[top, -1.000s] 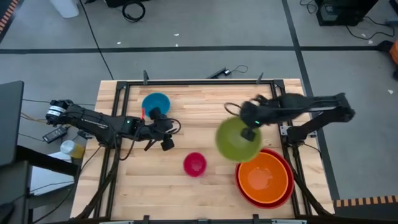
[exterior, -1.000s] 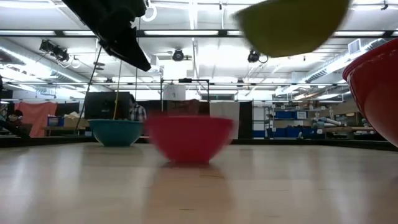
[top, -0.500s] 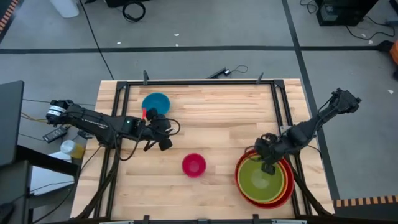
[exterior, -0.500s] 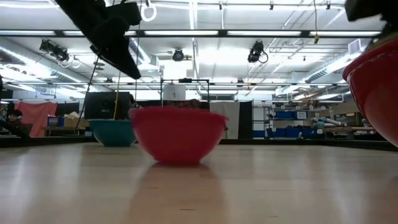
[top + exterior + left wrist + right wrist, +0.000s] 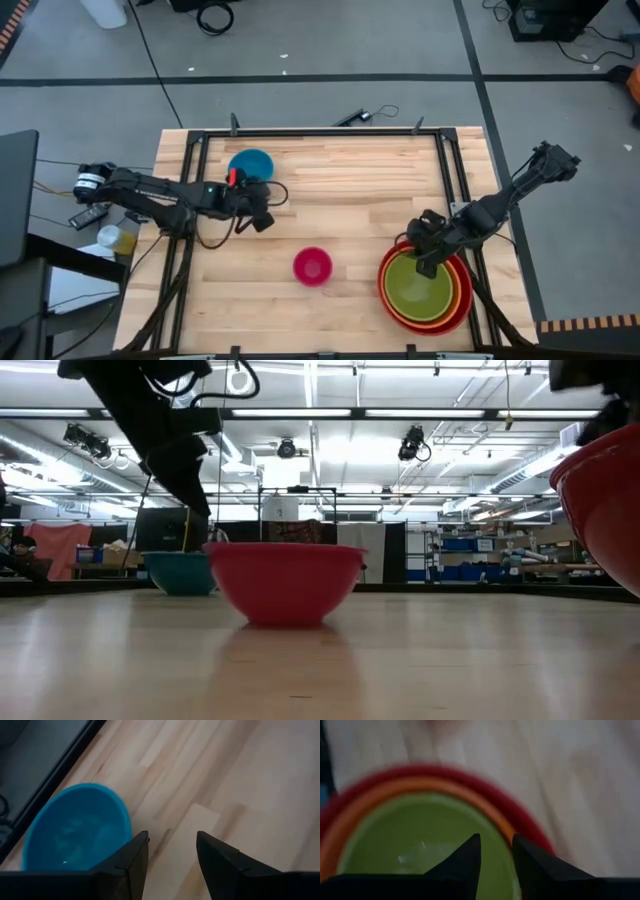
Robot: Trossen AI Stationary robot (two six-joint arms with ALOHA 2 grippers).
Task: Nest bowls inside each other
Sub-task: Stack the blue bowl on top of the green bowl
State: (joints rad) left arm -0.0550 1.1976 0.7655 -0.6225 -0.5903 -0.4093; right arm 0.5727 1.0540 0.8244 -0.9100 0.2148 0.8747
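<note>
A green bowl (image 5: 424, 290) sits nested in an orange bowl (image 5: 462, 290), which sits in a red bowl (image 5: 468, 305) at the near right. My right gripper (image 5: 496, 865) is open above the green bowl's far rim (image 5: 501, 831), one finger on each side of the rim. A small pink bowl (image 5: 312, 266) stands upright on the table's middle. A blue bowl (image 5: 250, 165) stands at the far left. My left gripper (image 5: 170, 860) hovers open beside the blue bowl (image 5: 75, 830), on its near side, with nothing between its fingers.
A black metal frame (image 5: 320, 133) runs along the table's far edge and both sides. Bare wood lies between the pink bowl and the stacked bowls. In the low view the pink bowl (image 5: 285, 580) fills the middle and the red bowl's wall (image 5: 605, 510) the right.
My right gripper has carried the green bowl down and toward the near right, set it inside the orange bowl, and opened. My left gripper has sunk and shifted a little toward the blue bowl. The pink bowl, blurred at first, has come to rest.
</note>
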